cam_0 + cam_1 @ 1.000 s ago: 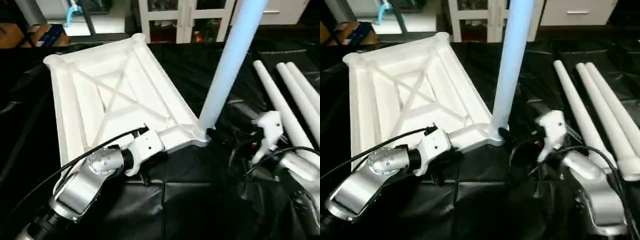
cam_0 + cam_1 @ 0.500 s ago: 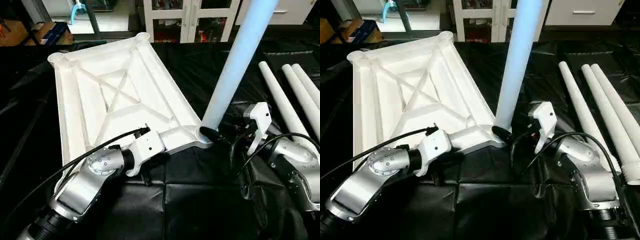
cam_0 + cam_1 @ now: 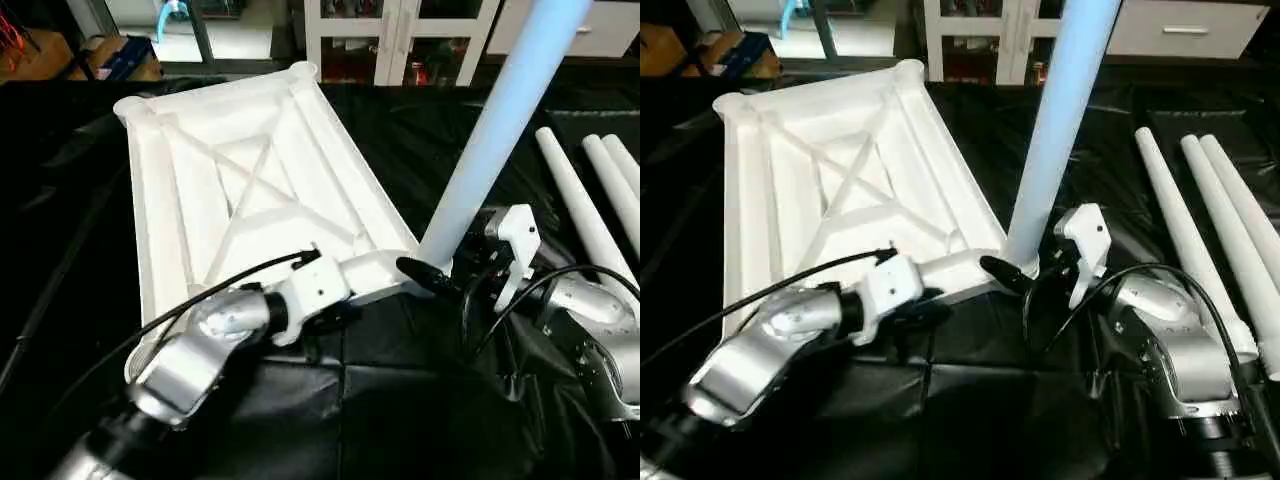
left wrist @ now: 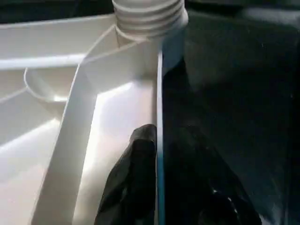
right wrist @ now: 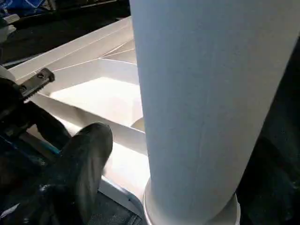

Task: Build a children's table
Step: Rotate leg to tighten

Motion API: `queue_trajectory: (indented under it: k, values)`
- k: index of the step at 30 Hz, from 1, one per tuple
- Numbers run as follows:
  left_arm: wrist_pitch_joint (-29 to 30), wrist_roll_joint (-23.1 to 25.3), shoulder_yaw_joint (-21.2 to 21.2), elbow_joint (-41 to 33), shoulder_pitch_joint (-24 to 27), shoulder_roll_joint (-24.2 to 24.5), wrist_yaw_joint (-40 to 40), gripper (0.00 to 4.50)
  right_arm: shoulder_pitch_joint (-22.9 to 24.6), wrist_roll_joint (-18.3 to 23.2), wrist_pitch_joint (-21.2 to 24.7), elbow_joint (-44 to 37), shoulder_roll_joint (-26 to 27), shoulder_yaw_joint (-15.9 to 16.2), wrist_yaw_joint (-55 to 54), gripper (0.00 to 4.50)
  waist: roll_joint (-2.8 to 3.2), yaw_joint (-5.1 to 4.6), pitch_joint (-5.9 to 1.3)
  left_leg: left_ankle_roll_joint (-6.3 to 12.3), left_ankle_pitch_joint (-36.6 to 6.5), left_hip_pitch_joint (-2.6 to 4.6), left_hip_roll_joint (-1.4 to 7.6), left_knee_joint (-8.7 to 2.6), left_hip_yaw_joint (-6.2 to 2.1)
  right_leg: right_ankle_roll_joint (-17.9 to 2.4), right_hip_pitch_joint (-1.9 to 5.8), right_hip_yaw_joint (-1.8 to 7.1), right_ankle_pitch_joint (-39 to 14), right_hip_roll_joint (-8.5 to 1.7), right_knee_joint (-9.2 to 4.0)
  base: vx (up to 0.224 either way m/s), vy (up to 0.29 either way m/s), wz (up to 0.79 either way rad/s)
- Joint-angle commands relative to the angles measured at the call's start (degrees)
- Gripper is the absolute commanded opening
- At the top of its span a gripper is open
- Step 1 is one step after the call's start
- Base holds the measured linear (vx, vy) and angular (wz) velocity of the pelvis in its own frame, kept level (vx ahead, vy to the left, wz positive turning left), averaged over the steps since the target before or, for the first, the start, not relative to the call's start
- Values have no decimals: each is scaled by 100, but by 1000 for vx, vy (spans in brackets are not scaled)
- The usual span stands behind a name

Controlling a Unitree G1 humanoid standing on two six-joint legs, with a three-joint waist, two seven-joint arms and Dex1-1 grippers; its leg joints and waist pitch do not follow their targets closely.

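The children's table top (image 3: 240, 190) lies underside up on black cloth, its X ribs showing. One white leg (image 3: 490, 140) stands upright in the near right corner socket (image 4: 147, 18). Three loose legs (image 3: 1190, 240) lie side by side on the right. My left gripper (image 3: 338, 308) sits at the near rim of the top (image 4: 157, 117), a little left of that socket. My right gripper (image 3: 1025, 275) is open at the foot of the standing leg (image 5: 201, 108). One black finger (image 5: 86, 159) stands clear of the leg with white plastic showing between; the other is hidden.
Black cloth (image 3: 400, 400) covers the work surface all round the top. White cabinets with glass doors (image 3: 400, 40) stand at the back, and boxes (image 3: 120, 55) sit at the far left. Black cables (image 3: 1110, 290) loop over my right forearm.
The camera has shifted. My right gripper has drawn in closer to the foot of the standing leg. My left gripper stays at the near rim, and the leg stays upright.
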Motion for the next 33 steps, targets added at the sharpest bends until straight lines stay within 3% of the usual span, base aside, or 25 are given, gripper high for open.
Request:
queue_trajectory:
  k: [1, 5, 11, 13, 17, 21, 25, 32, 33]
  values:
    - [49, 114, -226, 309, 43, -28, 40, 95, 1, 28, -55, -124, 3, 41, 72, 390, -114, -14, -392, 1005, -90, 152, 758, -490, -330, -1697, 230, 209, -187, -435, -262, 0, 0, 0]
    - [-54, 186, -275, 482, -9, -92, 31, 95, 22, 26, -62, -147, 1, 22, 73, 390, -108, -19, -399, 1057, 21, 129, 754, -475, -332, -1708, 244, 208, 33, -447, -245, 0, 0, 0]
    - [7, 293, -303, 618, -36, -67, -19, 95, 58, 22, -63, -196, -2, 14, 73, 390, -99, -12, -384, 1002, -167, 133, 769, -499, -335, -1699, 242, 211, -177, -449, -271, 0, 0, 0]
    - [126, 279, -277, 618, -29, 42, -71, 59, 65, 26, -60, -202, -18, 1, 89, 390, -106, -12, -387, 987, -129, 133, 767, -499, -339, -1702, 241, 210, -102, -448, -260, 0, 0, 0]
    - [212, 261, -202, 637, -33, 169, -138, 48, 69, 28, -72, -174, -53, -28, 118, 390, -106, -18, -371, 983, -231, 117, 763, -510, -339, -1701, 248, 213, -215, -460, -276, 0, 0, 0]
    - [301, 292, -205, 659, -38, 200, -210, 17, 66, 21, -88, -156, -59, -43, 117, 390, -93, -42, -348, 780, -594, 136, 774, -558, -346, -1657, 234, 223, -597, -450, -314, 0, 0, 0]
    - [487, 308, -344, 643, -19, 249, -367, 5, 48, 10, -99, -130, -63, -81, 95, 390, -90, -51, -343, 675, -691, 131, 773, -575, -346, -1635, 237, 238, -610, -464, -327, 0, 0, 0]
    - [498, 295, -417, 618, -3, 287, -436, 5, 55, 100, -4, -40, -159, -174, 202, 390, -81, -58, -353, 794, -459, 127, 772, -557, -344, -1686, 245, 231, -217, -463, -300, 0, 0, 0]
    - [487, 307, -425, 622, -11, 285, -443, 0, 45, 133, 30, -26, -173, -169, 245, 361, -94, -58, -351, 812, -469, 121, 776, -560, -346, -1690, 252, 230, -244, -467, -303, 0, 0, 0]
